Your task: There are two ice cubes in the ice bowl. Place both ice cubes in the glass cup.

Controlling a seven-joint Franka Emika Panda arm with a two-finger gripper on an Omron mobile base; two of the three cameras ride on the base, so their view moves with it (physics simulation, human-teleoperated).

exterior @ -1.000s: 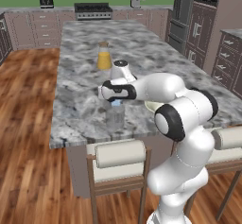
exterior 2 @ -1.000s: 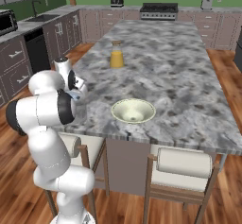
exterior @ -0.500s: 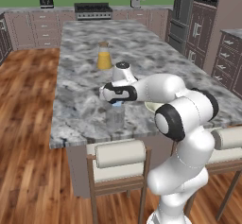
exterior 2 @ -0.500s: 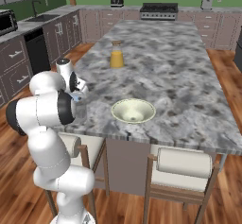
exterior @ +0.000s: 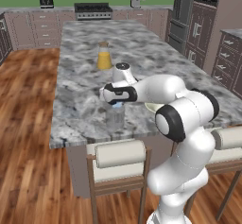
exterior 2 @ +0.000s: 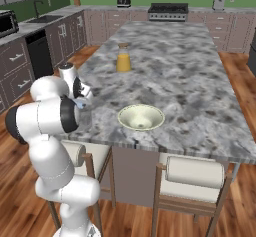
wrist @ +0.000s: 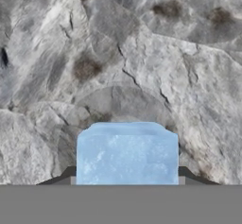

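Right now the claw is clenched on a small light-blue translucent ice cube, directly above the clear glass tumbler; released off-centre, the cube could clip the rim and skid across the grey marble counter; further off sits the shallow cream bowl

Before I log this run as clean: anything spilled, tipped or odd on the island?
Nothing stands out. The end effector holds an ice cube over the upright glass cup; the ice bowl sits level.
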